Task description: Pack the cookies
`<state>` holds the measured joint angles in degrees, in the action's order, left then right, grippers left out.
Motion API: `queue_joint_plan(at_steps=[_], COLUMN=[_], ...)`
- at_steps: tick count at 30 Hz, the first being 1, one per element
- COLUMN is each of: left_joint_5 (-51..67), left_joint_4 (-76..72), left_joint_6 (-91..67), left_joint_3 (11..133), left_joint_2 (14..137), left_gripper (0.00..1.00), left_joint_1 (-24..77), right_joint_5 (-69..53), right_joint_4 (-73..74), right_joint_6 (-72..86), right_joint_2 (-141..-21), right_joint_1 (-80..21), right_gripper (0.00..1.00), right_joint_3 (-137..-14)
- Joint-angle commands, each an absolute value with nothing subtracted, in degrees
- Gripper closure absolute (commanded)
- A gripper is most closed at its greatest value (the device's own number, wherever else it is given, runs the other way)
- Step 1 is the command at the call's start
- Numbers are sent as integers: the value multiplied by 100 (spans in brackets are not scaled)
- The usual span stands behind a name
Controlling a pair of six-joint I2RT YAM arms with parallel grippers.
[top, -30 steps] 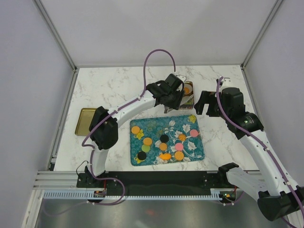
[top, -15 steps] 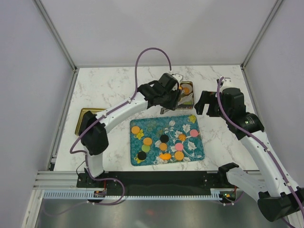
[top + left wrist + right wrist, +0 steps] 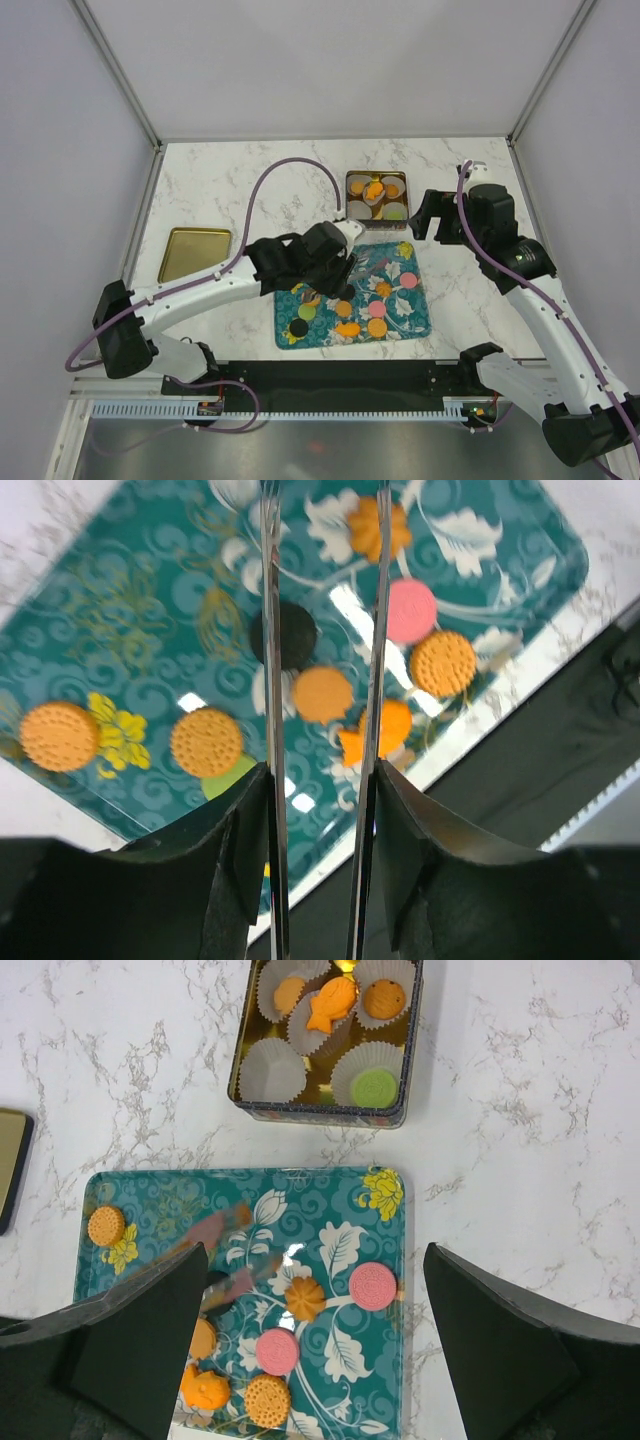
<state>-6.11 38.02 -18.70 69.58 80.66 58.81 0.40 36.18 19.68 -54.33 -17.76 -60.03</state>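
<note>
Several cookies lie on the teal flowered tray (image 3: 418, 318): pink (image 3: 373, 1285), orange (image 3: 266, 1400), black (image 3: 290, 635) and green (image 3: 307, 312) ones. My left gripper (image 3: 356, 268) hovers over the middle of the tray, its thin metal blades apart and empty. In the left wrist view (image 3: 324, 540) an orange cookie (image 3: 322, 693) lies below, between the blades. The tin (image 3: 352, 180) behind the tray holds white paper cups with orange cookies (image 3: 384, 999) and one green cookie (image 3: 375, 1087). My right gripper (image 3: 428, 218) is wide open and empty, high above the tray's right side (image 3: 315, 1255).
A gold lid (image 3: 195, 254) lies on the marble table at the left; its corner also shows in the right wrist view (image 3: 8, 1165). One paper cup (image 3: 272, 1068) in the tin is empty. White walls enclose the table.
My left arm has drawn back from over the tin to above the tray, leaving the tin uncovered. The right arm has not moved.
</note>
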Motion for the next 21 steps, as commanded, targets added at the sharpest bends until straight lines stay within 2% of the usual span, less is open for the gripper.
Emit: queue_joint_plan(at_steps=[1,21], left_joint_5=[-879,-2048], left_joint_4=[3665,4061], left_joint_6=[-2293,-2189], left_joint_3=[6689,7541], left_joint_2=[7770,8991], left_gripper=[49,48], left_joint_1=[6327,7224], right_joint_5=[44,123], right_joint_4=[3331,3428], right_joint_6=[1942,1907], right_joint_2=[-5396,-5344], right_joint_1=[-1767,-1767], right_gripper=[2,2], right_joint_3=[-6012,-6012])
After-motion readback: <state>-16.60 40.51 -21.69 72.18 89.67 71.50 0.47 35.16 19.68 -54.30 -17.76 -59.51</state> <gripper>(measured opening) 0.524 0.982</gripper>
